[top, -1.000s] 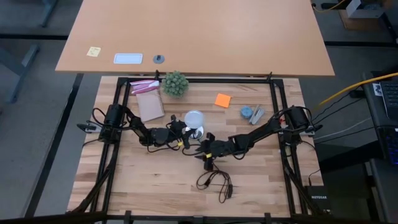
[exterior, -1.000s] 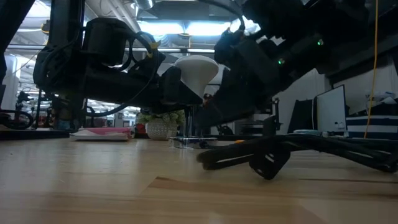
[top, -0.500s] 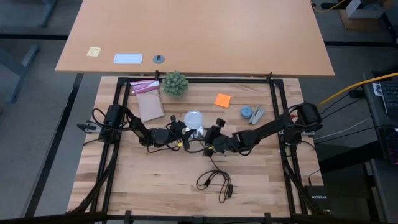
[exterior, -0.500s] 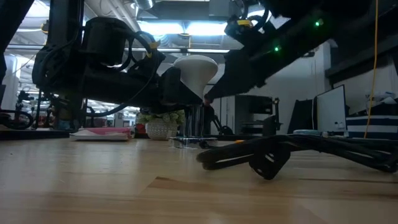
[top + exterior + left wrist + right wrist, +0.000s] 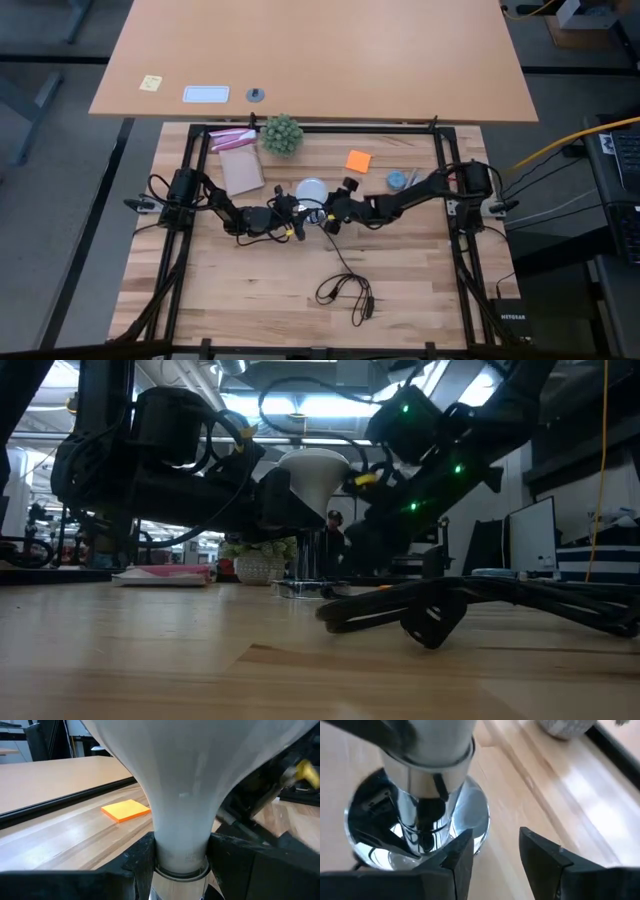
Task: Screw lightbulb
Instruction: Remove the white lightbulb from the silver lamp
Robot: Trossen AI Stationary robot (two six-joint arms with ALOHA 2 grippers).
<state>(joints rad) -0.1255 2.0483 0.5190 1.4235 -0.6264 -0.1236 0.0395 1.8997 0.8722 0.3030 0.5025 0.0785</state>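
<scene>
- Lightbulb (image 5: 180, 795) stands upright with its frosted globe on top, and your left gripper (image 5: 181, 855) pinches its narrow neck, 1 finger pressed to each side just above the metal collar.
- Directly under that grip, the bulb's silvery end sits in the chromed post of the socket base (image 5: 470, 820), whose round mirrored foot lies flat on the wooden table (image 5: 250, 290).
- Your right gripper (image 5: 495, 851) hangs low beside the base with its 2 fingers spread and nothing between them; the base's rim is just ahead of the fingertips.
- The base's thin black cord (image 5: 345, 290) trails away in loose loops in front of the right gripper.
- Risk 1: nothing holds the base, so if you twist the bulb now, the base will likely spin or skid with it and the thread won't advance.
- Risk 2: a slight tilt in the left grip could cross-thread the screw end or jam it.
- Risk 3: the 2 arms are crowded together in the high view, so a wide wrist roll could knock the right fingers or tip the base.
</scene>
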